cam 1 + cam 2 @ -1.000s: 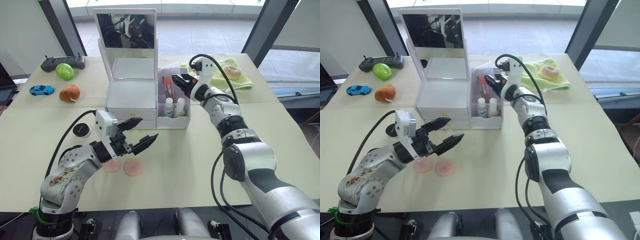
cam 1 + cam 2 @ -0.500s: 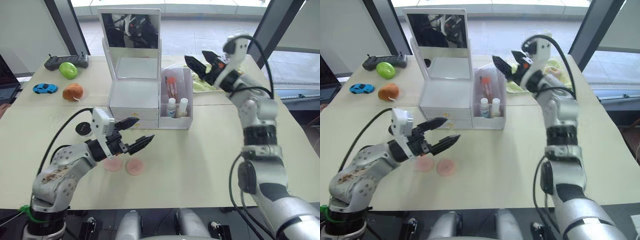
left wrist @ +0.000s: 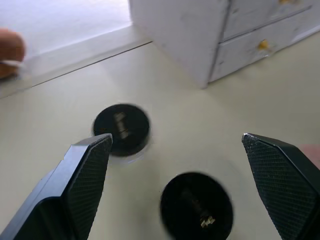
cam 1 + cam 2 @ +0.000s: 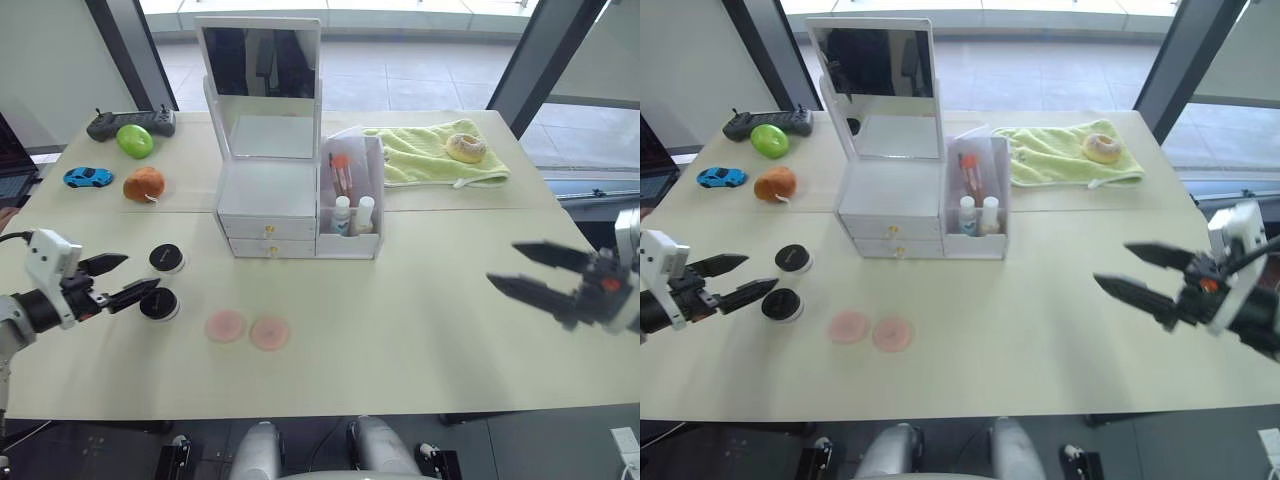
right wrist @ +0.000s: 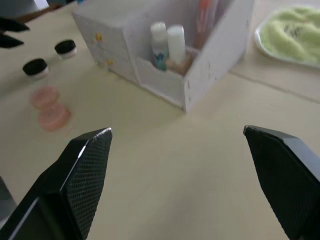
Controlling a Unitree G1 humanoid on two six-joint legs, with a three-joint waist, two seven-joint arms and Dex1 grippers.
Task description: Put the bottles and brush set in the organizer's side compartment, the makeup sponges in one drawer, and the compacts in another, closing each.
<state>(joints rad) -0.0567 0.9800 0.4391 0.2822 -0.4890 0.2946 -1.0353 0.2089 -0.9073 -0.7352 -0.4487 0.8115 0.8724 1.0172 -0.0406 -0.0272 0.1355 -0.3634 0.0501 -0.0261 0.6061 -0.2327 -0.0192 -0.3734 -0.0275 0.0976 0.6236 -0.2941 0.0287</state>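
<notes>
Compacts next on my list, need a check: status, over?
Both grippers open, empty. Left gripper beside compacts, both on table. Drawers shut. Nothing in the way.

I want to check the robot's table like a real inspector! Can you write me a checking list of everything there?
Surface: pale table.
Job's things: bottles and brush set in side compartment of organizer; both drawers shut; makeup sponges and compacts on table.
Clutter: green towel with donut, controller, green apple, toy car, orange fruit.
Grippers: left gripper open beside compacts; right gripper open, empty.
Cables: black ones at both grippers' wrists.
Surroundings: windows, tiled floor.
</notes>
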